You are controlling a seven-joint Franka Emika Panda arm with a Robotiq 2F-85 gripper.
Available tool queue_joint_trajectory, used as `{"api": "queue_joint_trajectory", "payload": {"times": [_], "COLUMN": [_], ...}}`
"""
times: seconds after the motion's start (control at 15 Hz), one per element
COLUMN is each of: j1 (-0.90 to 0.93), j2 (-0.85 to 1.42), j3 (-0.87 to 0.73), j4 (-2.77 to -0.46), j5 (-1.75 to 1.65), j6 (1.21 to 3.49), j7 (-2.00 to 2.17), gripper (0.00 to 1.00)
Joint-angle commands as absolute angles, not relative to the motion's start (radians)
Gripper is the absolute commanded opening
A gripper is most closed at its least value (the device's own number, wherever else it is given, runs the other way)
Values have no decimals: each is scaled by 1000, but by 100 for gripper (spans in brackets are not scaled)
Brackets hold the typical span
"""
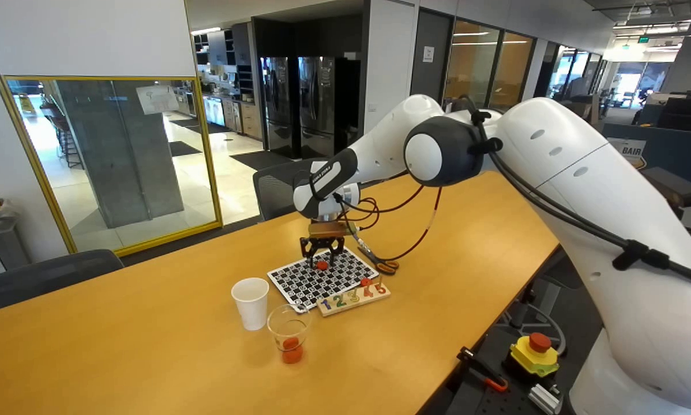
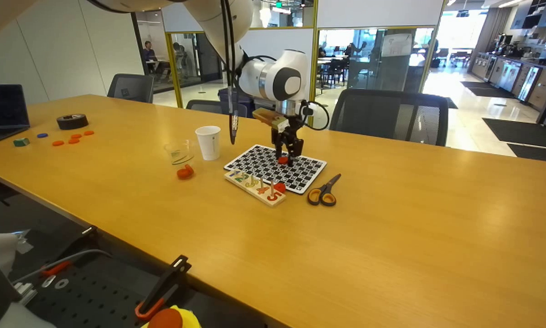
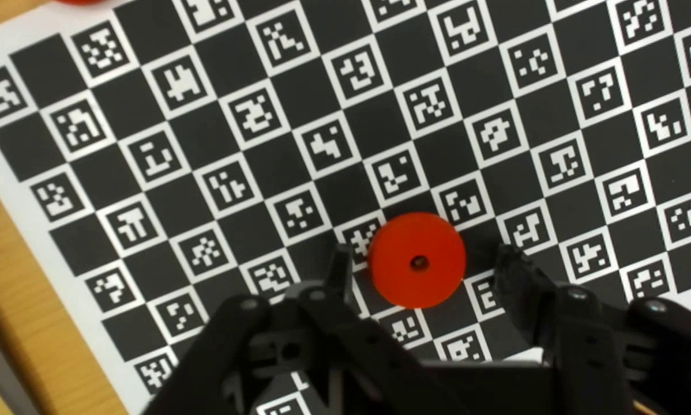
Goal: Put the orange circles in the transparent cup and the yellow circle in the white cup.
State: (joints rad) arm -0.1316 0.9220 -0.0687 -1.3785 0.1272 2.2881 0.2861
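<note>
Clear plastic cup (image 1: pixel 287 326) (one), with at least two flat orange-red discs (image 1: pixel 292 352) inside, stands near one tapered opaque white cup (image 1: pixel 250 302). Behind lies one black-and-white chequered board (image 1: pixel 290 283), one round orange-red disc (image 1: pixel 366 282) at its edge, one holed orange-red disc (image 3: pixel 404 262) between the partly parted jaws of the black gripper (image 3: pixel 423 262), nothing held. Four flat orange discs (image 2: pixel 74 140) lie farther off.

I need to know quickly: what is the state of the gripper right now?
Gripper: open; its jaws stand on either side of an orange circle, with a gap visible on each side, so it holds nothing.
</note>
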Motion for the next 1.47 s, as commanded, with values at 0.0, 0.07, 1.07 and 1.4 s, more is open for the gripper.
{"api": "queue_joint_trajectory", "payload": {"times": [0.0, 0.07, 1.07, 1.4], "j1": [-139, -139, 4, 41], "j2": [922, 917, 415, 254], "j3": [-57, -57, 33, 100], "j4": [-1352, -1355, -1905, -2073], "j5": [155, 156, 112, 142], "j6": [2258, 2249, 2346, 2313], "j7": [261, 262, 92, -13], "gripper": [36, 27, 18, 18]}}
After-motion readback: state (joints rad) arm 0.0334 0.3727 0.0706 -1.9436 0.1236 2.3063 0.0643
